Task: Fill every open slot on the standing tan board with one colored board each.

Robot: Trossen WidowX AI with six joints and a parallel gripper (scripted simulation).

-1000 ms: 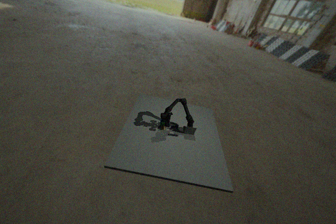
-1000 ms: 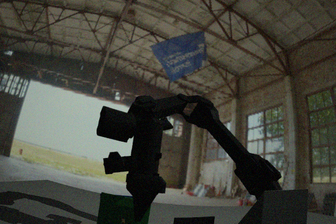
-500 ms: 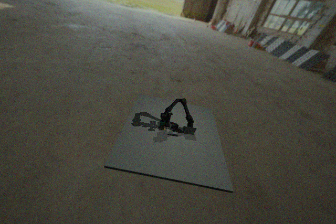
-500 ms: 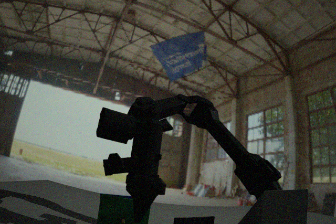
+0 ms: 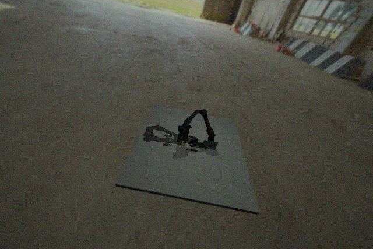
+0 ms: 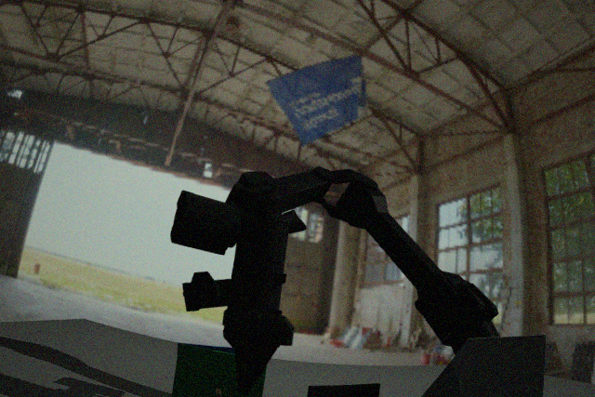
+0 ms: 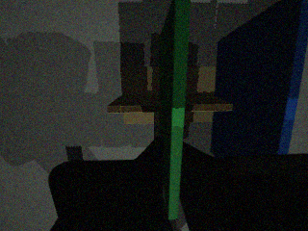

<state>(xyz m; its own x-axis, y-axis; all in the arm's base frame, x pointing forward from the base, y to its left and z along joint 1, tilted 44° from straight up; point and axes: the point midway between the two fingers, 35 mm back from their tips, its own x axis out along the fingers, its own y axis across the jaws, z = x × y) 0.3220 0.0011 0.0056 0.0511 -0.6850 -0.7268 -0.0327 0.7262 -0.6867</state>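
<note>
At centre in the wrist view, the end effector (image 6: pixel 248 385) (image 7: pixel 165 141) is nearly closed, gripping the green board (image 6: pixel 206 371) (image 7: pixel 178 115) upright and crosswise over the tan board (image 7: pixel 212 107), presumably for slotting. It looks thin and flat. At right, the blue board (image 7: pixel 255 87) stands upright, dark-faced.

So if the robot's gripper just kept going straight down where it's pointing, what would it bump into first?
Probably the tan board: the green board in the gripper would meet it first. The close-up view looks along that line, so how much gap remains is hard to tell.
</note>
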